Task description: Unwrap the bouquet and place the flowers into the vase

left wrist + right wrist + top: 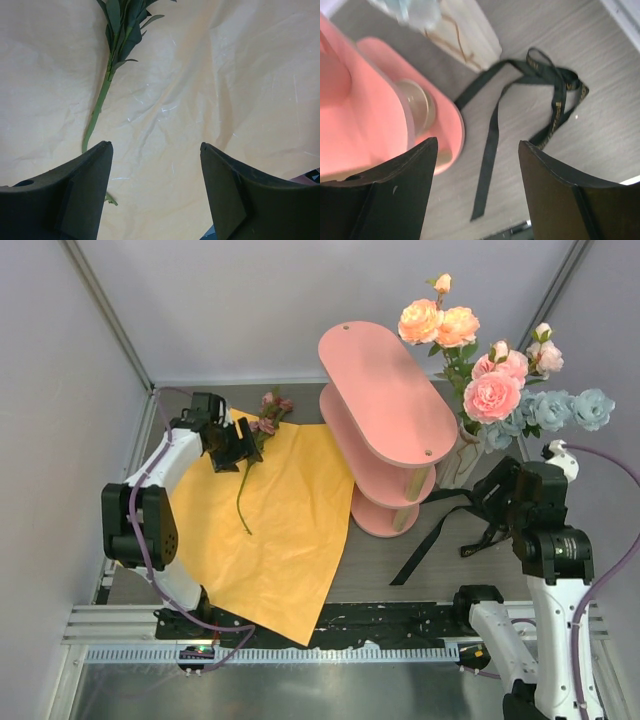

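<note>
Hovering left gripper over lone stem, most flowers in vase

Left gripper [228, 445] sits over the far left part of the orange paper [270, 540], jaws apart, nothing between them. Left wrist view: one green stem [102, 97] lies on the crinkled paper, its lower end running under the left-hand fingertip [97, 165]; contact there can't be told. Top view shows this stem flat on the paper, with its mauve-red heads [272, 412] past the paper's far edge on the table [400, 560].

Paper is unwrapped and spread flat on the left half of the table. Black ribbon [430, 535] lies loose on the table, between the pink shelf [385, 390] and the right arm.

Vase [462, 462] stands upright at far right, just beside the shelf's right side, partly hidden behind it. Flowers [490, 390] in it: peach-pink roses up top, pale blue heads spreading right.

Right gripper [492, 502] is near the vase on its near side, above the ribbon, jaws apart and empty. Right wrist view looks down on the ribbon, shelf base and vase foot
</note>
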